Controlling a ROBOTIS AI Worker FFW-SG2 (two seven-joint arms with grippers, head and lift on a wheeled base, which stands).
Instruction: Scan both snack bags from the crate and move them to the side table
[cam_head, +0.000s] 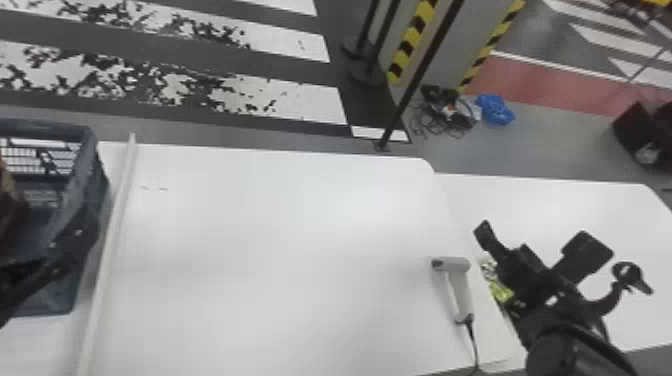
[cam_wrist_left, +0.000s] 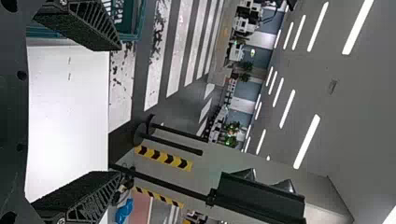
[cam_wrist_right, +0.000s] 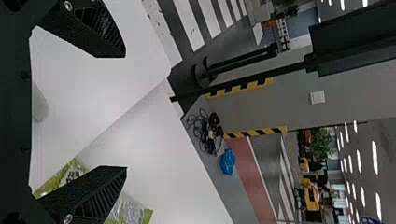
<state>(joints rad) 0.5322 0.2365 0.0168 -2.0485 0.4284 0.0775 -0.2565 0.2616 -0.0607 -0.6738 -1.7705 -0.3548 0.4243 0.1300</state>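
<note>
In the head view, my left gripper (cam_head: 67, 250) is over the crate (cam_head: 82, 150). Brown and tan packaging (cam_head: 9, 210) shows at the crate's left, cut off by the view's edge. In the left wrist view that gripper (cam_wrist_left: 116, 111) is open with nothing between its fingers. Over the side table (cam_head: 545, 200) stands my right gripper (cam_head: 535, 241), its fingers spread. A green snack bag (cam_head: 501, 292) lies below it, partly hidden. The right wrist view has the open gripper (cam_wrist_right: 123, 112) and the bag (cam_wrist_right: 60, 178) partly behind one finger. A scanner (cam_head: 461, 287) lies left of the bag.
A white main table (cam_head: 280, 240) spans the middle, with a pale raised strip (cam_head: 112, 240) beside the crate. The scanner's cable (cam_head: 472, 340) runs to the front edge. Beyond the tables, a dark pole (cam_head: 420, 75) and cables (cam_head: 445, 117) are on the floor.
</note>
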